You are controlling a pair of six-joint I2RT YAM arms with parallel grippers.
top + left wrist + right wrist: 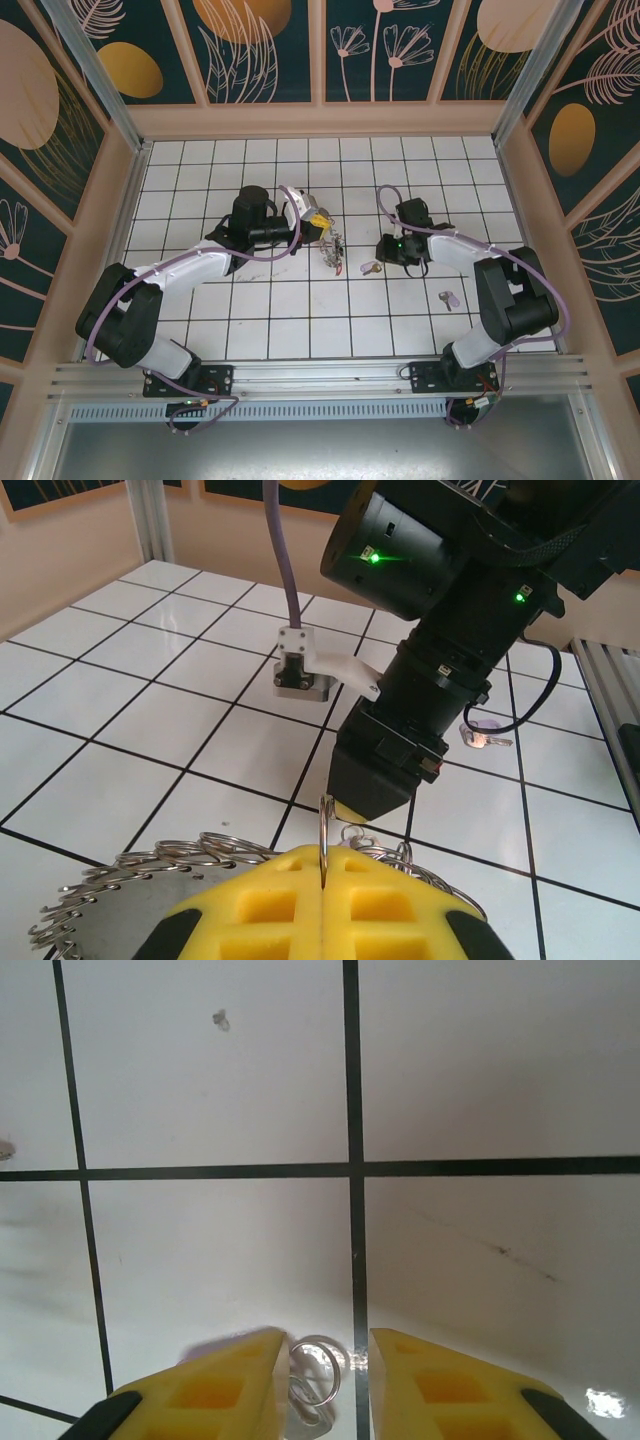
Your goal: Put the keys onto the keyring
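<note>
Left fingers: the yellow waffle-patterned pads of the left gripper sat nearest the lens. They were clenched tight on the rim of the large thin grey metal keyring, which stood upright out of the seam between them.
Keyring position: in the overhead view the keyring hung just off the left gripper, over the middle of the white tiled counter, between the two arms.
Wire rings: a fanned bunch of small silvery wire rings crowded beside and below the left pads. They were threaded around the rim of the large keyring.
Right fingers: the right gripper pointed down at the counter, its yellow fingers released and apart, clasping nothing.
Split ring: a little silver split ring lay on the tile in the gap between those fingers. Whether it touched either one could not be told.
Right gripper, seen from the left wrist: its black body hovered just beyond the keyring, close to it.
Pale-headed key: a small brass-coloured pale-headed key lay flat on the counter just beside the right gripper.
Purple-headed key: a small silvery purple-headed key lay flat, well apart from the keyring, near the right arm's elbow.
</note>
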